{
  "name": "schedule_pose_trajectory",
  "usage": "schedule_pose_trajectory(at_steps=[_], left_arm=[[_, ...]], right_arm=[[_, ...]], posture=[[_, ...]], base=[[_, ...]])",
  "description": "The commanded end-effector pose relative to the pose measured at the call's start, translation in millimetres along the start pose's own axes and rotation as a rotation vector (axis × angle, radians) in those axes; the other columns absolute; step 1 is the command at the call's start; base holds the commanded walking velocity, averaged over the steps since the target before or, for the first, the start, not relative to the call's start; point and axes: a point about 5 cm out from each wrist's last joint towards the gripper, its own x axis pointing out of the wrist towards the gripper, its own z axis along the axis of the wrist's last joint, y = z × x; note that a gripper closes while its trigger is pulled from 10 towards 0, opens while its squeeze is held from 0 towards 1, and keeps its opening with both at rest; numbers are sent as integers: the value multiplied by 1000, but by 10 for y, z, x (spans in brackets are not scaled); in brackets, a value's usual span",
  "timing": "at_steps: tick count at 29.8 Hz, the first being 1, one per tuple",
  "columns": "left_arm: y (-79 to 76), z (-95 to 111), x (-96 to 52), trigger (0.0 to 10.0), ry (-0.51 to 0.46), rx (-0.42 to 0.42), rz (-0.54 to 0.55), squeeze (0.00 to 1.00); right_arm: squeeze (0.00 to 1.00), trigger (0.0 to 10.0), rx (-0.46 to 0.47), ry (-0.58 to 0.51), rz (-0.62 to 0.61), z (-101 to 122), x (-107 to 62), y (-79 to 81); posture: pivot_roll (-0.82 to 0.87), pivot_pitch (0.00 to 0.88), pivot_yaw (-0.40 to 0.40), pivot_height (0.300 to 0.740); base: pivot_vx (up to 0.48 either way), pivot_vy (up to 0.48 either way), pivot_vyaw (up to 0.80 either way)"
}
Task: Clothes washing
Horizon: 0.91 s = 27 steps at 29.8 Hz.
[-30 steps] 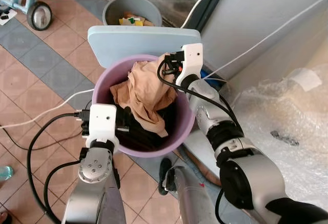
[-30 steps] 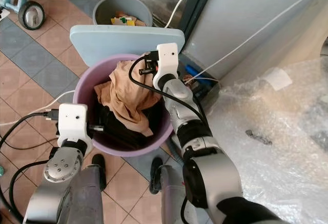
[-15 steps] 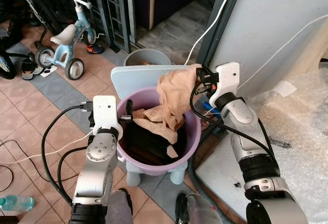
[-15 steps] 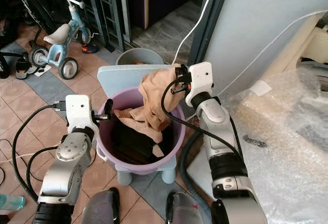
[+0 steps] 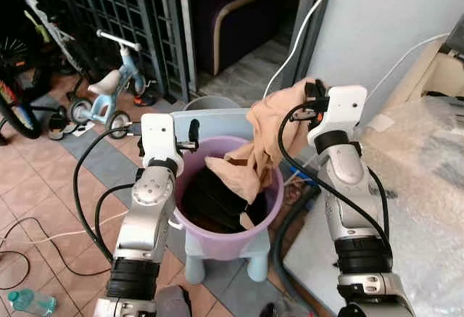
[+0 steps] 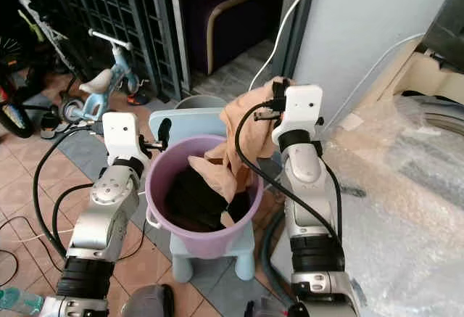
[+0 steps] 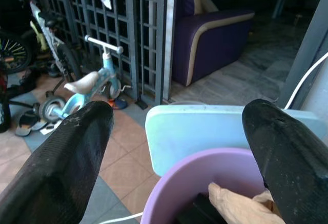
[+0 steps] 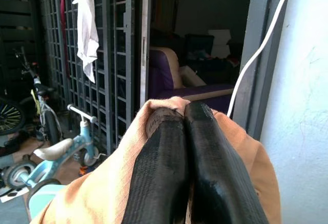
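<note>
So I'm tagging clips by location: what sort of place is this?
Probably a home's porch or entryway: a metal grille gate, a child's tricycle on tiled floor, and a purple sofa indoors beyond.

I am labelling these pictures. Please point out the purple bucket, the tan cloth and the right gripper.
purple bucket [image 5: 217, 239]: left eye view, front wall.
tan cloth [image 5: 267, 125]: left eye view, lifted upper part.
right gripper [image 8: 183, 117]: right wrist view, between fingertips.

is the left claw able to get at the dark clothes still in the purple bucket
Probably yes. The left claw is open at the purple bucket rim, and the dark clothes lie uncovered below it; the tan garment hangs toward the right claw.
</note>
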Motion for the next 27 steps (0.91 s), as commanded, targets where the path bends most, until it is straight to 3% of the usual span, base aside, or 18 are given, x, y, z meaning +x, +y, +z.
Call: schedule_pose_trajectory(at_steps=[1, 2, 3, 7, 18, 27], left_arm=[[0, 4, 13, 10000, -3, 2, 4, 0], [-6, -5, 1, 10000, -4, 0, 2, 0], [-19, -27, -14, 10000, 2, 3, -3, 0], [-48, -73, -42, 10000, 14, 9, -21, 0], [-47, -61, -4, 10000, 3, 4, -24, 0], [-36, -81, -16, 10000, 5, 1, -19, 0]], right_arm=[[0, 863, -1, -18, -6, 64, -19, 14], [0, 2784, -3, -11, -6, 53, -39, 27], [0, 9647, -1, -2, -6, 28, -63, 41], [0, 10000, 0, 18, -4, -21, -113, 66], [0, 10000, -23, 7, -10, 51, -93, 29], [0, 10000, -31, 14, -16, 53, -83, 9]], posture=[[-5, 0, 30, 740], [-5, 0, 30, 740], [-7, 0, 30, 740], [-11, 0, 30, 740], [-17, 0, 22, 740], [-9, 0, 9, 740]], base=[[0, 0, -531], [0, 0, -663], [0, 0, -769], [0, 0, -767], [0, 0, 0], [-316, 0, 0]])
